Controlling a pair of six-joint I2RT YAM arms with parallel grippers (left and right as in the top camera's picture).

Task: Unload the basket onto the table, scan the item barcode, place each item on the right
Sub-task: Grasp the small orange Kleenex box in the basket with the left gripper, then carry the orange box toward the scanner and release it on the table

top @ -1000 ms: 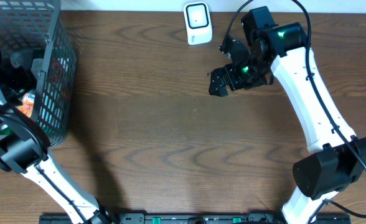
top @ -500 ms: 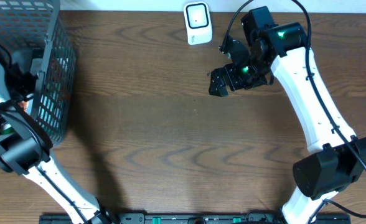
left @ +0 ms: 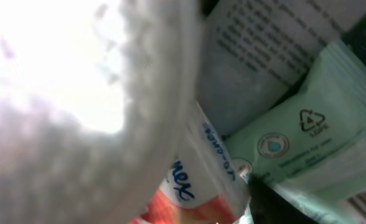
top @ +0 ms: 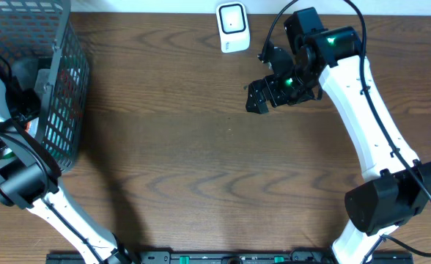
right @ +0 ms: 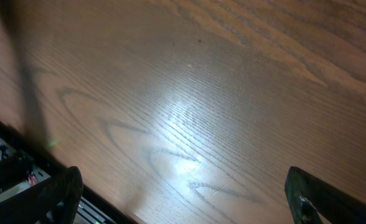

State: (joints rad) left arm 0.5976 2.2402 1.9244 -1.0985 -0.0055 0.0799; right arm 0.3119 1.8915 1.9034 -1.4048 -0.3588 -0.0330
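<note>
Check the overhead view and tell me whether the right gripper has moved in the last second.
No. The right gripper sits at the same spot below and right of the white scanner throughout, with its jaws open.

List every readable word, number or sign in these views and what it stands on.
"nex", blue letters, on the white and red packet; the word's start is hidden.
Recycling triangle on the green packet; letters beneath read "LDPE".
Fine print on the grey packet: too blurred.
Barcode at the green packet's corner: digits unreadable.
Overhead and right wrist views: none.
</note>
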